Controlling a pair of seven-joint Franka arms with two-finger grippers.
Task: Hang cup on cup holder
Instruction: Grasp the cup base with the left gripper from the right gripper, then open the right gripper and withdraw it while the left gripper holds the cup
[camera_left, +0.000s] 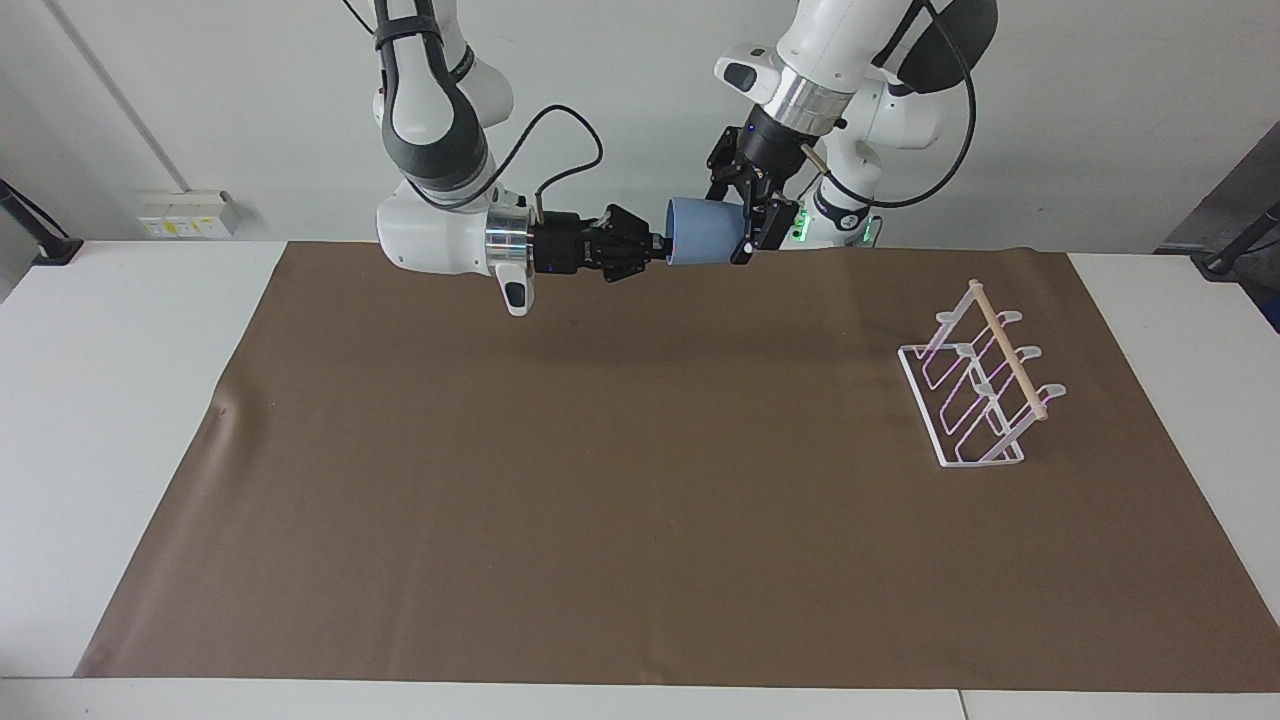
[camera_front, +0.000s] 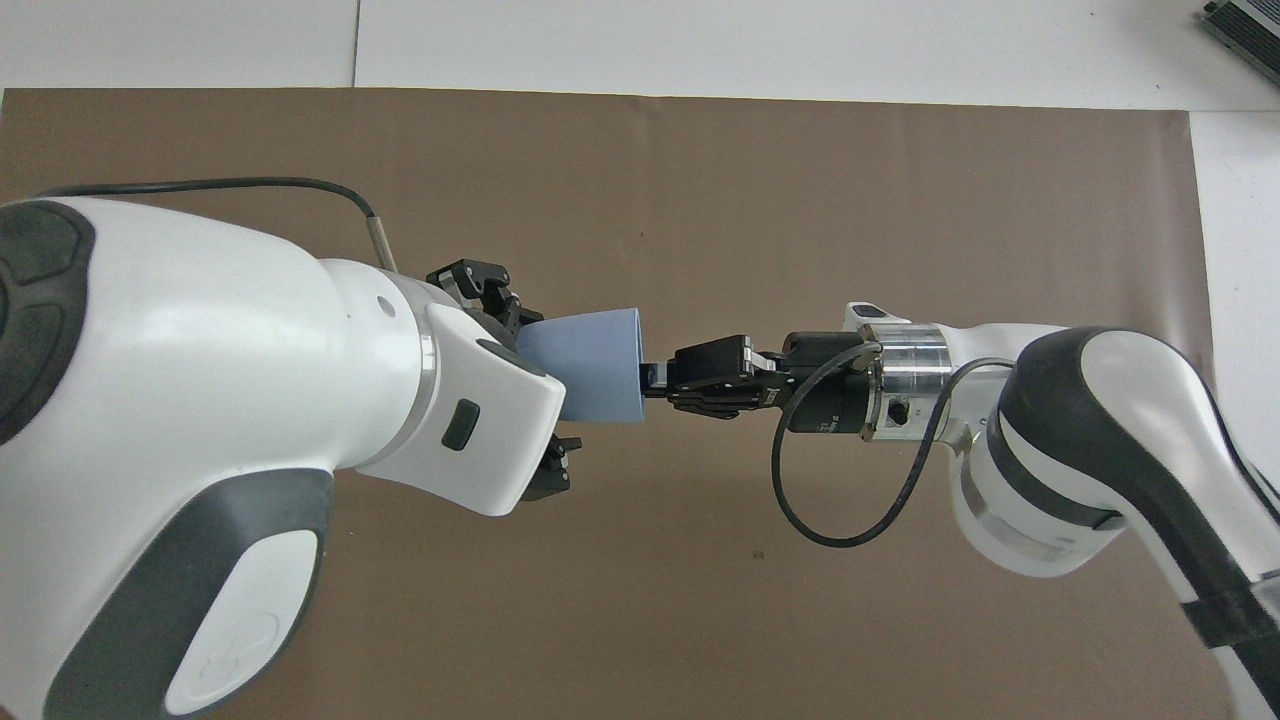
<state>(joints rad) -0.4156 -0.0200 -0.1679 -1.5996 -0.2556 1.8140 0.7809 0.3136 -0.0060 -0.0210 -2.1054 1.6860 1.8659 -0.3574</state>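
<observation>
Cup: the cup (camera_left: 705, 232) is held in the air over the middle of the brown mat (camera_left: 600, 480), about midway between the two arm bases.
Long axis: the cup is laid level, along the length of the surface (camera_left: 100, 400). The open mouth is turned toward the right arm's end and the narrower base toward the left arm's end.
Right gripper: the right gripper (camera_left: 663, 248) is closed on the cup's rim, which is pinched between its fingertips. The cup's weight is judged to be carried here.
Left gripper: the left gripper (camera_left: 742, 225) is spread wide, with its fingers set on either side of the cup's base end. Whether the wall is touched cannot be told.
Deciding relation: both grippers are met at one cup, mouth end and base end. A handover is judged to be in hand, and it turns on the left gripper being centred on the base.
Cup holder: the cup holder (camera_left: 975, 385) is stood on the mat toward the left arm's end, well apart from the cup. The left arm is the nearer one to it.
Orientation issue: the mouth is pointed away from the holder, so a turn is judged to be needed before a prong can be entered.
Obstacles: nothing is seen on the mat between cup and holder.
</observation>
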